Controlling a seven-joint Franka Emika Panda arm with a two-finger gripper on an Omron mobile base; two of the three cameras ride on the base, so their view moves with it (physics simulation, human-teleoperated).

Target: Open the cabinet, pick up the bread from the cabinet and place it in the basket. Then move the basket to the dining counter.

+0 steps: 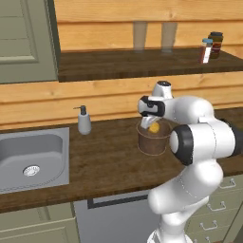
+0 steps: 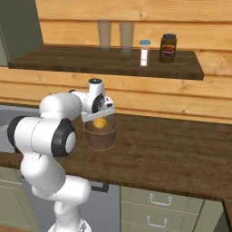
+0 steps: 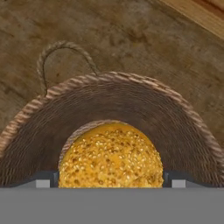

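From the steel sink at left across the dark tabletop, the end effector hangs over the basket, jaws spread wide either side of the bread within the basket's rim, grip unconfirmed.

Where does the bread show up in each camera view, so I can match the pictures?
Left base view: the bread sits right of center, at the mouth of the basket, under the gripper.
Right base view: left of center, again at the basket mouth.
Hand view: bottom center, between the fingertips, jaws wide.
Shared landmark: the woven basket on the dark wood worktop.
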